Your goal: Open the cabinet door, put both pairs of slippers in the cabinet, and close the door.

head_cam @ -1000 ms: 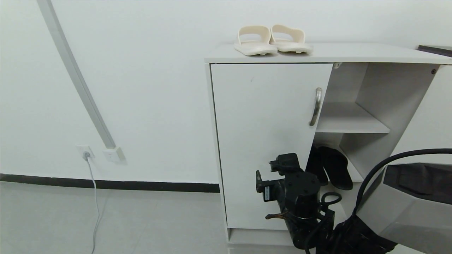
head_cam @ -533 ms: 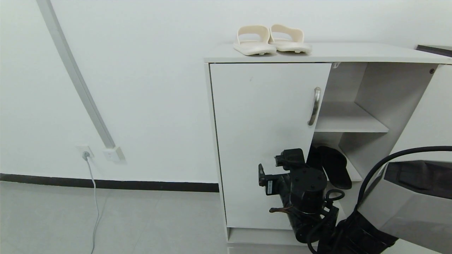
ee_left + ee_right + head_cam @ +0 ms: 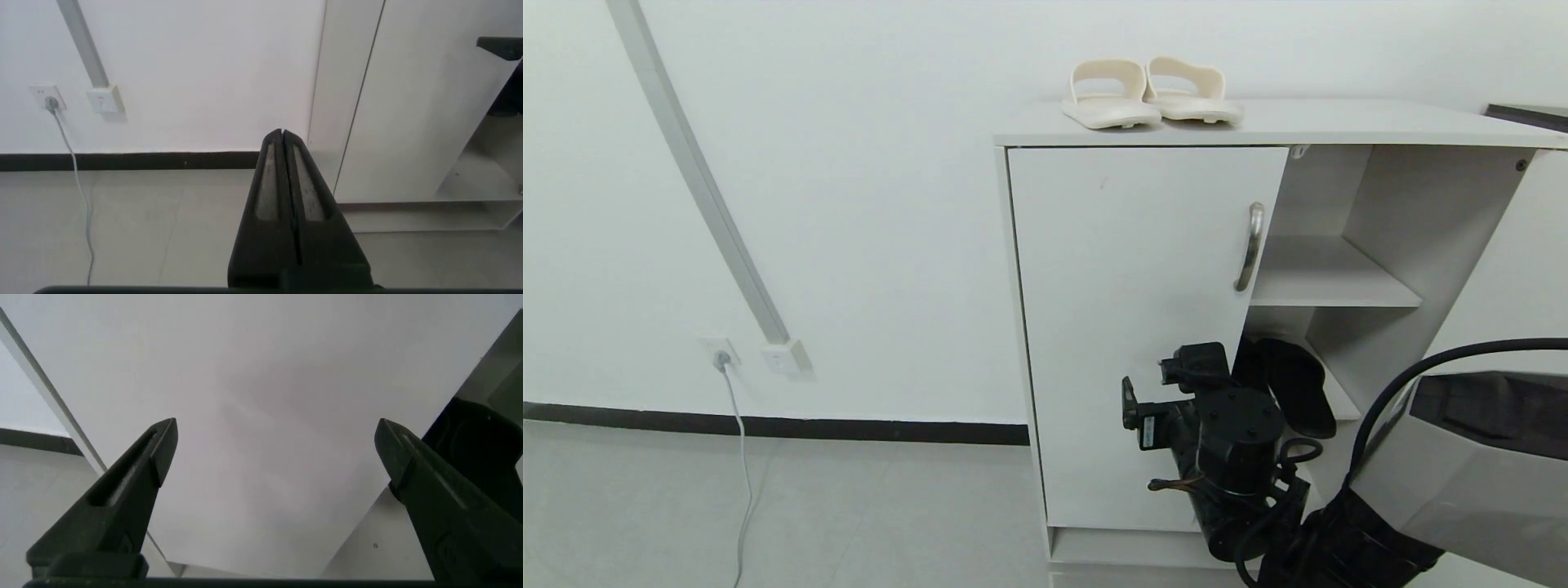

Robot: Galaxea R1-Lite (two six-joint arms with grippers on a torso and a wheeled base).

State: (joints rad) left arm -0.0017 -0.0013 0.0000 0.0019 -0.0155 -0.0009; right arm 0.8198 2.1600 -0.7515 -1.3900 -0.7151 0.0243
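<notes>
Grey floor [image 3: 849,514], white wall [image 3: 866,163], cabinet [image 3: 1339,122]; left jaws clenched empty, right jaws spread.

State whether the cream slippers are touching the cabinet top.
Touching. The head view shows both cream slippers resting flat on the cabinet top, their soles against its surface with no gap.

From here the cabinet door [image 3: 1135,327] reads as smooth, matt white board, and its handle [image 3: 1250,247] as brushed metal with a dull shine. The cream slippers [image 3: 1152,94] look like smooth, matt moulded rubber or foam. The black slippers [image 3: 1294,384] are matt. The left gripper [image 3: 282,132] is matt black plastic with rougher grey pads [image 3: 267,184]. The floor tiles [image 3: 849,506] carry a faint sheen.
</notes>
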